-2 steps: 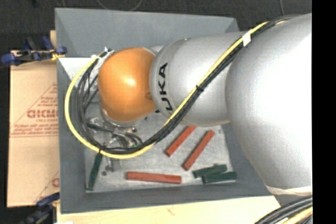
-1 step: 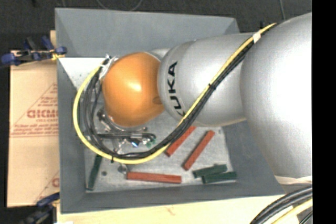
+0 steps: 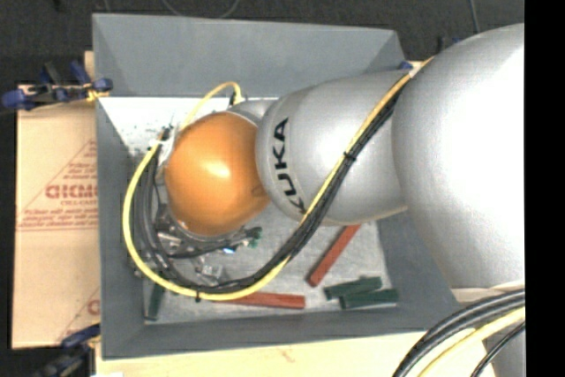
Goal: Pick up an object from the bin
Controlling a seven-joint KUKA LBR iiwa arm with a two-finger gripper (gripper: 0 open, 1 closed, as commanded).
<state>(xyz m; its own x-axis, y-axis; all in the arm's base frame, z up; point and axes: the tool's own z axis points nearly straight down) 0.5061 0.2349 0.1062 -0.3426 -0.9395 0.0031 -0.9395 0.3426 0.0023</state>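
Observation:
My gripper is low in the bin's left half, with just part of its dark body showing. A small green piece lies right beside it on the right. A flat red stick lies just below it along the bin's front. A dark green stick lies at the front left corner.
A second red stick lies slanted right of centre. Two dark green blocks sit at the front right. The arm, with its orange dome and looping yellow cable, hangs over much of the bin floor. Grey walls rise steeply on all sides.

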